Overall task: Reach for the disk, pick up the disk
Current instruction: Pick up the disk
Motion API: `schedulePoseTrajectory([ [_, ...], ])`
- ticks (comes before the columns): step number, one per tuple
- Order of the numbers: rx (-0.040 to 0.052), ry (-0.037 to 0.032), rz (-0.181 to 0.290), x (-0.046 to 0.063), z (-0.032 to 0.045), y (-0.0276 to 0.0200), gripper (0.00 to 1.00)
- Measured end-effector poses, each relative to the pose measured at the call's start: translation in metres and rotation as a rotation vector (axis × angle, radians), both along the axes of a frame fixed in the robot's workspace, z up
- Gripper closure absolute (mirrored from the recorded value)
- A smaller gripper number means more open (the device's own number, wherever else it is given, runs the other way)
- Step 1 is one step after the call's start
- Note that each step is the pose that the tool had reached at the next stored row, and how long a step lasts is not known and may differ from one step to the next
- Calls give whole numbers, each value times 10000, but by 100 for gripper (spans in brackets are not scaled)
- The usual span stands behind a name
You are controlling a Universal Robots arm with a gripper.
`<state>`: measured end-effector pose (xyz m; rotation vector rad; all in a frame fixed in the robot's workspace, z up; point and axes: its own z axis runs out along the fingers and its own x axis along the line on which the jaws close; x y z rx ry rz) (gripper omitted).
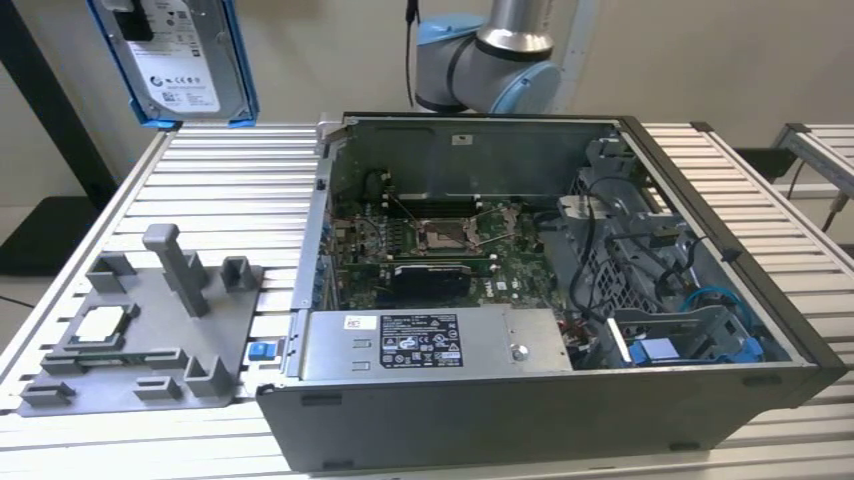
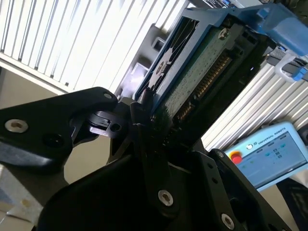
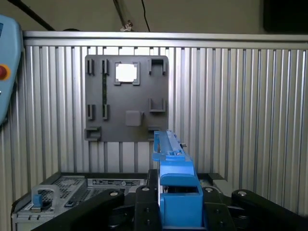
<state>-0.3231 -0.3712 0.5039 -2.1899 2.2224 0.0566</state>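
The disk [image 1: 180, 55], a silver hard drive with a white label and blue rails, hangs upright in the air above the table's far corner at the exterior view's left, clear of the slatted surface. In the second wrist view my gripper [image 2: 149, 113] is shut on the disk [image 2: 202, 72], with its black fingers [image 2: 144, 103] clamped on one end and the green circuit side and connector facing the camera. The first wrist view looks down along the disk's blue rail [image 3: 175, 192], which sits between the black gripper parts above the table.
An open computer case [image 1: 534, 420] stands in the middle of the slatted aluminium table [image 1: 214, 170]. A grey fixture plate [image 1: 134, 330] holding a small square chip [image 1: 100, 322] lies at the exterior view's left. The arm's base [image 1: 487, 60] rises behind the case. A teach pendant [image 2: 269, 154] lies off the table.
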Motion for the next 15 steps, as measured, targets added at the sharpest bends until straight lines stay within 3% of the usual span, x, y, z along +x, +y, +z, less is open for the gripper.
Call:
schedulePoseTrajectory([
  [15, 0, 0, 1, 227, 0, 0, 100],
])
